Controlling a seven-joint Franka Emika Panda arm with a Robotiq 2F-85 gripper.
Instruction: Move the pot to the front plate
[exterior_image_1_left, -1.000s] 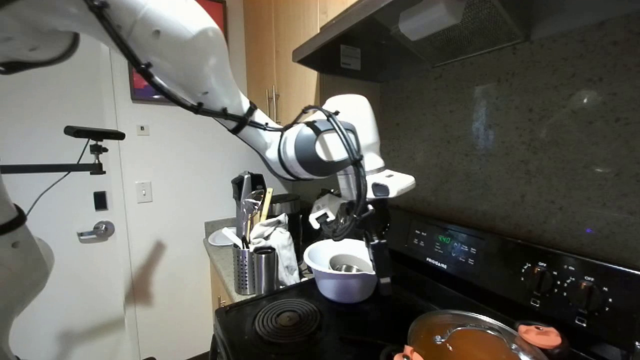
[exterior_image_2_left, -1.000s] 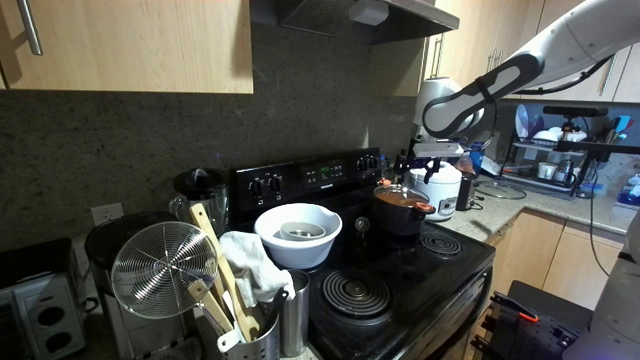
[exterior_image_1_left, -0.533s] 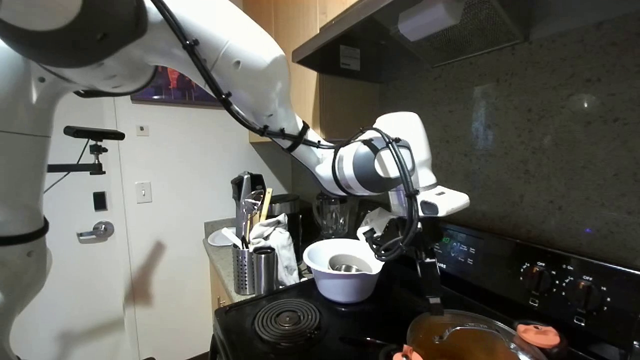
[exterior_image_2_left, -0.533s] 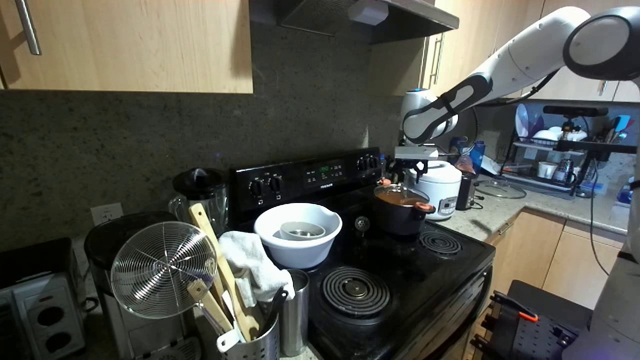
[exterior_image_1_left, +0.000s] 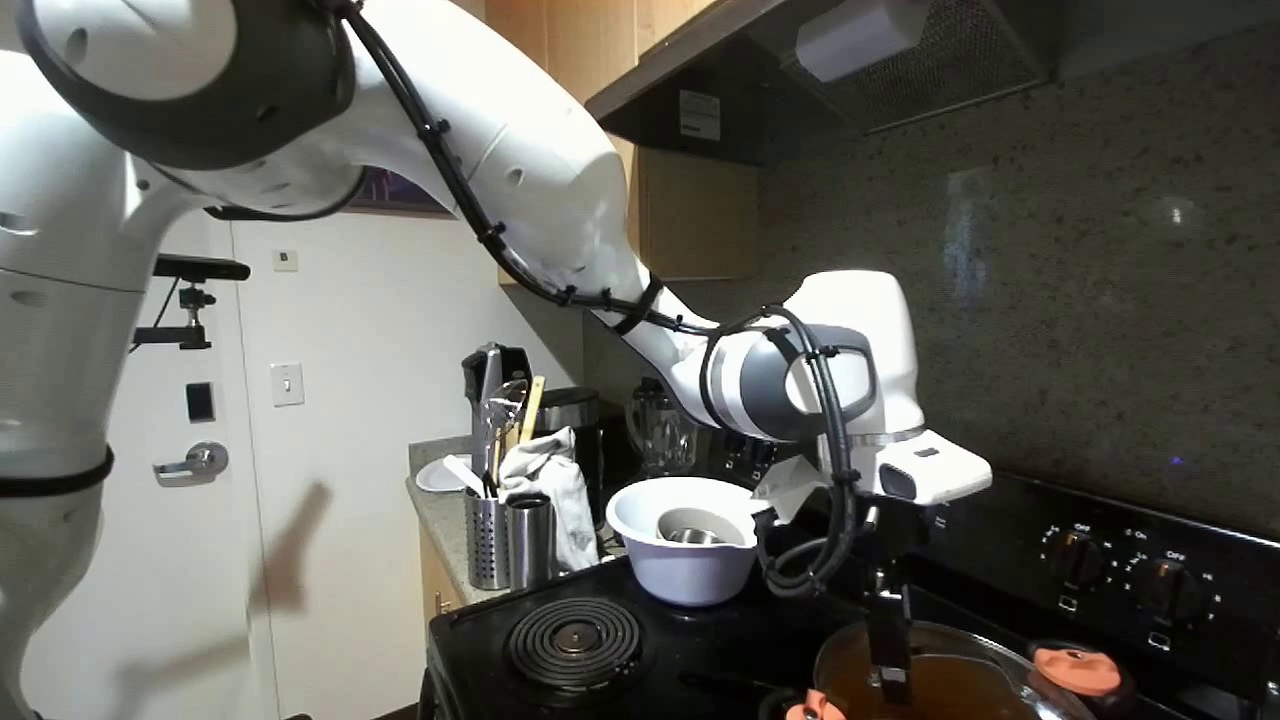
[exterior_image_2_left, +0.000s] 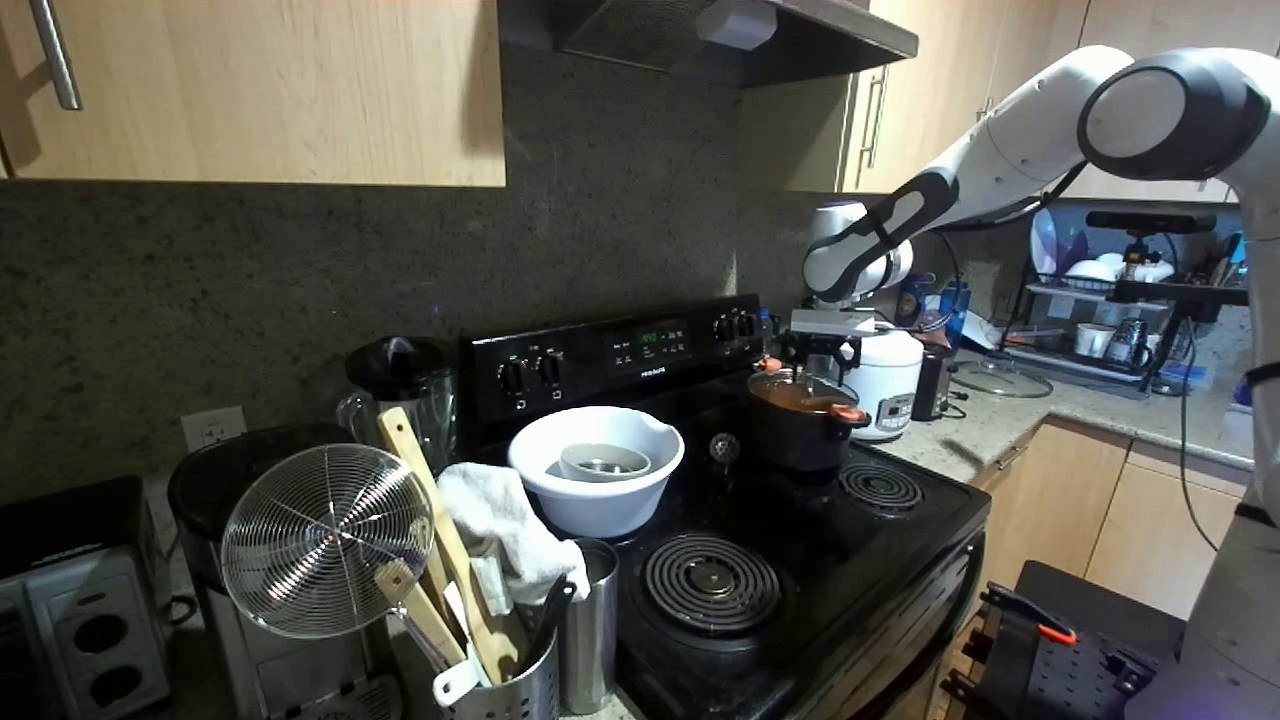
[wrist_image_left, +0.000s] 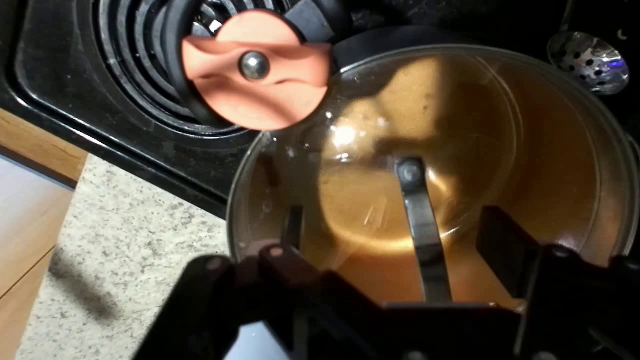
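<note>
The pot (exterior_image_2_left: 795, 445) is wide and dark with a coppery orange-brown inside, seen through its glass lid (wrist_image_left: 360, 200). It stands at the back of the stove and is cut off in an exterior view (exterior_image_1_left: 960, 690). Its side handles carry orange grips (wrist_image_left: 260, 75). My gripper (wrist_image_left: 394, 220) is open above the lid. The lid's metal strap handle (wrist_image_left: 425, 225) lies between its fingers in the wrist view, and I see no finger closed on it. The gripper also shows in both exterior views (exterior_image_1_left: 890, 680) (exterior_image_2_left: 822, 358). A front coil plate (exterior_image_2_left: 880, 487) lies in front of the pot.
A white bowl-shaped vessel (exterior_image_2_left: 600, 505) stands at the back of the stove. Another front coil plate (exterior_image_1_left: 575, 640) lies before it. A white rice cooker (exterior_image_2_left: 888, 385) stands beside the pot. A slotted spoon (wrist_image_left: 590, 62) lies near the pot. The range hood (exterior_image_1_left: 740, 90) hangs above.
My gripper has moved from beside the white vessel, as seen in an exterior view, and come down over the pot's lid. The pot and white vessel have not moved.
</note>
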